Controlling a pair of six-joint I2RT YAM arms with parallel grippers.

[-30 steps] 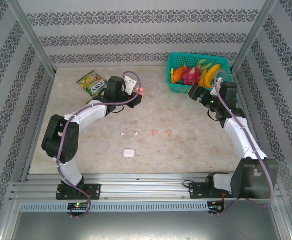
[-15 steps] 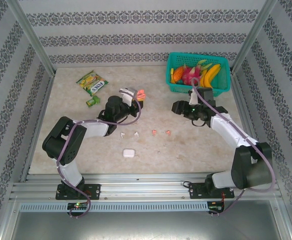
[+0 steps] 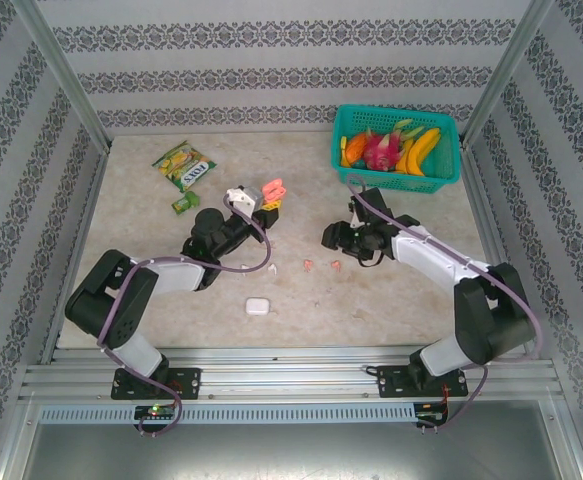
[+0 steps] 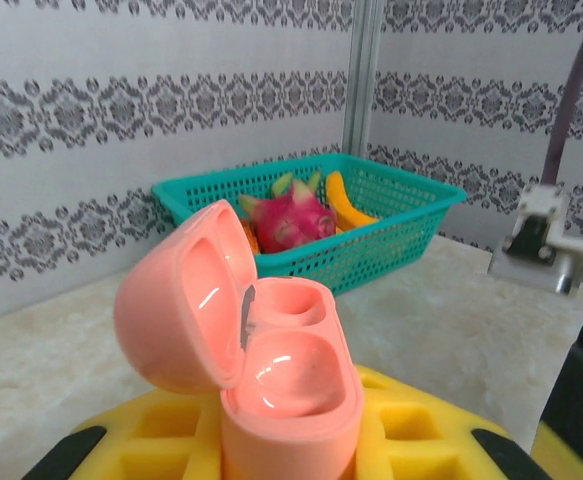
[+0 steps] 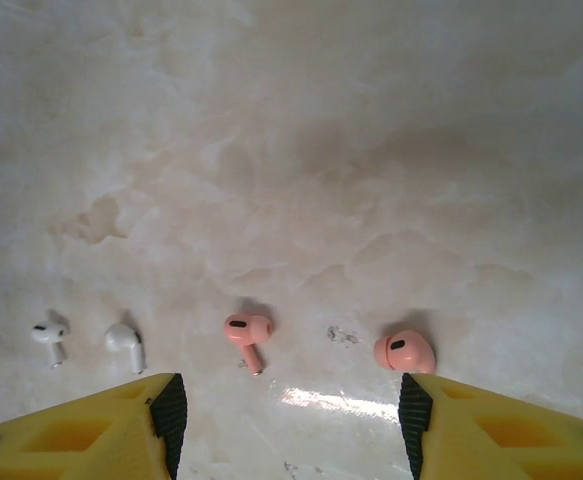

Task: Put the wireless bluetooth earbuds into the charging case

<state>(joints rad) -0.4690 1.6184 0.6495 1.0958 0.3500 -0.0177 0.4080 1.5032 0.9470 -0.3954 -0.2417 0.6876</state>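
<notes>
While the right hand (image 3: 334,238) hovers open and empty over the desk (image 3: 411,300), the likeliest failure is a bad pick. Four earbuds (image 5: 246,332) lie loose in a row on the desk, on the arm-base side of the basket (image 3: 396,150). The pink pair sits roughly between the yellow fingers (image 5: 121,425) in the right wrist view, and the white pair (image 5: 124,342) sits off to one side. They are tiny, smooth and rounded on slick marble, so closing off-centre would probably squirt one sideways. One pink bud shows its stem and the other lies bulb-up, so the grip angle likely differs per bud.

Left hand (image 4: 291,450) is clamped on the pink case (image 4: 261,360), lid flipped open, held off the desk to the left of the basket. Both sockets look vacant.

Second risk: a bud goes in misoriented or in the wrong socket and won't seat. A hard push could then tilt the case in the grip.

Third risk: colour mix-up. A white case (image 3: 257,306), apparently shut, sits on the desk farther from the basket than the row.

View differences:
- Overhead gives both arms, the gap between pink case and pink buds, and the white case. The buds are mere specks there.
- Right wrist resolves each bud's pose.
- Left wrist gives the case interior (sockets, hinge, lid angle), which overhead cannot resolve.
</notes>
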